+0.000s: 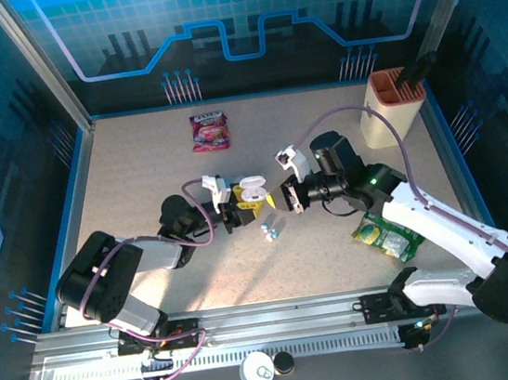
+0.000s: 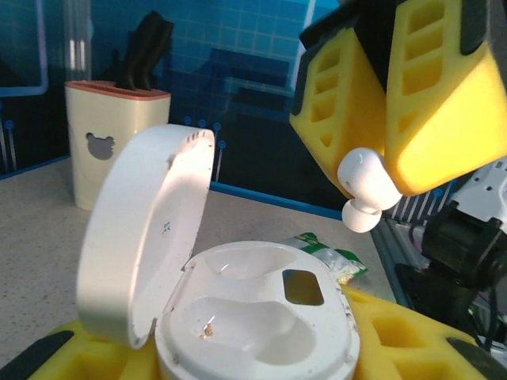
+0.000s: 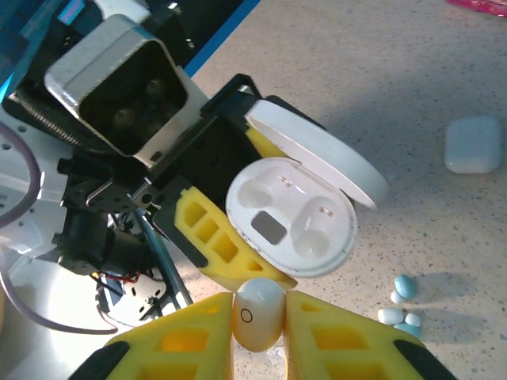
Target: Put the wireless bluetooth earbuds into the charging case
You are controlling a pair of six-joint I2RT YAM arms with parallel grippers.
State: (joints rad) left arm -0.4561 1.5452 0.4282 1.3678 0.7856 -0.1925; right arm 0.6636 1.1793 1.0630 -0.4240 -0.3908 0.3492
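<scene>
The right jaws pinch one white earbud [image 3: 257,313], held just above the open charging case [image 3: 289,218] and apart from it. The left jaws clamp that case by its base, lid raised, near the middle of the desk [image 1: 139,168]. Loose earbuds [image 1: 271,232] lie just beside it, toward the near edge.
</scene>
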